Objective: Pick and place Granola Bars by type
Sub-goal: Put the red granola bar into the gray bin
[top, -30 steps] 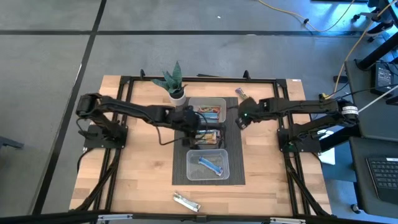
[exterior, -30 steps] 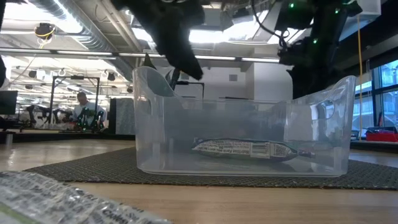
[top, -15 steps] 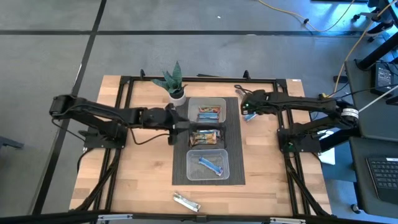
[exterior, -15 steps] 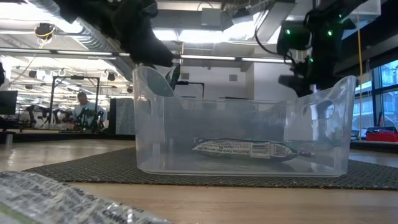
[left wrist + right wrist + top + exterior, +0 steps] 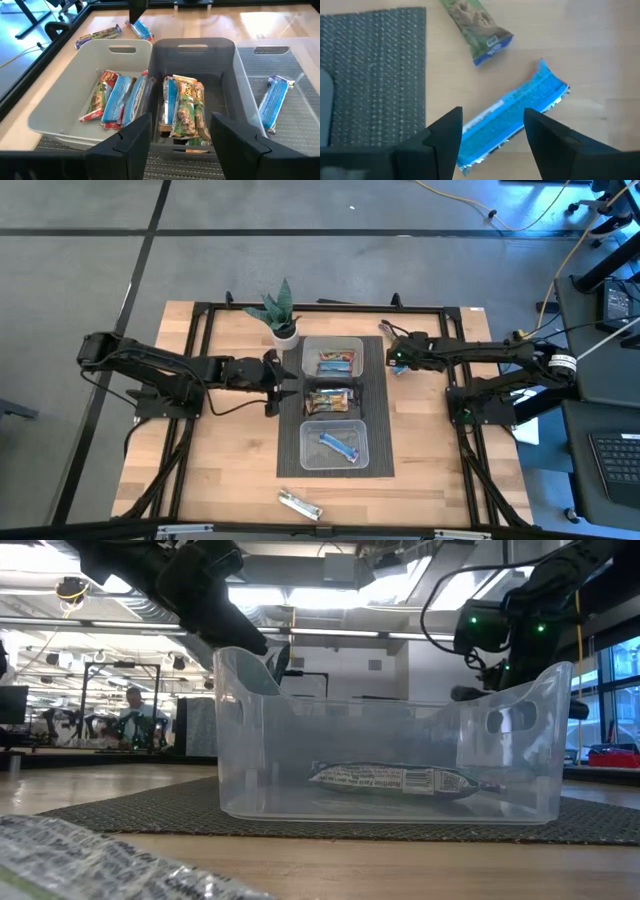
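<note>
Three bins stand in a row on a dark mat (image 5: pixel 375 460). The far bin (image 5: pixel 333 343) and the middle bin (image 5: pixel 333 412) hold several wrapped bars. A single blue bar (image 5: pixel 274 100) lies in the near bin (image 5: pixel 335 463). My left gripper (image 5: pixel 180 145) is open and hovers left of the bins. My right gripper (image 5: pixel 492 145) is open just above a blue bar (image 5: pixel 512 120) lying flat on the wood right of the mat, a finger on either side. A green-brown bar (image 5: pixel 477 25) lies beyond it.
A silver-white bar (image 5: pixel 300 504) lies on the wood near the table's near edge, and it fills the low view's foreground (image 5: pixel 90 860). A small potted plant (image 5: pixel 280 315) stands by the far bin's left corner. Bare wood stretches left of the mat.
My left gripper has drawn back from over the middle bin toward the table's left and now hangs beside the bins. My right gripper has shifted slightly toward the far edge and come down over the blue bar on the wood.
</note>
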Tool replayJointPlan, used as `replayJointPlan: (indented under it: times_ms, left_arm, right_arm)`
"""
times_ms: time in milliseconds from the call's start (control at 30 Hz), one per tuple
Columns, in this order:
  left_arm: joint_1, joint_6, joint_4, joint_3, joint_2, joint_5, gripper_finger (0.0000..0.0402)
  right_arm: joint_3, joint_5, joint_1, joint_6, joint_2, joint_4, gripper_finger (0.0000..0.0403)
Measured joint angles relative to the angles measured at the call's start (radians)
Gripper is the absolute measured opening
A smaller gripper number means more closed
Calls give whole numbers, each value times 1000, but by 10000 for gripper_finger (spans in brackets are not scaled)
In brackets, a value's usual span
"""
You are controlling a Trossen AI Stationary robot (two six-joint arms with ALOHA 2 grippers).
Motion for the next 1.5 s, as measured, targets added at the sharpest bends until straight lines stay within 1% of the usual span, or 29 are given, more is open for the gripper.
replayJointPlan:
  times_ms: [300, 633, 733, 1000, 1300, 1500]
  left_arm:
    - [0, 0, 0, 0, 0, 0, 191]
    - [0, 0, 0, 0, 0, 0, 191]
    - [0, 0, 0, 0, 0, 3, 191]
    - [0, 0, -1, 0, 0, 3, 190]
    - [0, 0, -1, 0, 0, 3, 192]
    - [0, -1, -1, 0, 0, 3, 193]
  right_arm:
    - [-31, -11, 0, 16, 19, 19, 213]
    - [-35, 3, -21, 58, 129, 57, 213]
    - [-35, -23, -30, 50, 152, 76, 213]
    - [-32, -90, -32, -130, 163, 75, 213]
    - [-32, -204, -30, -379, 162, 75, 213]
    - [-32, -222, -29, -447, 163, 72, 210]
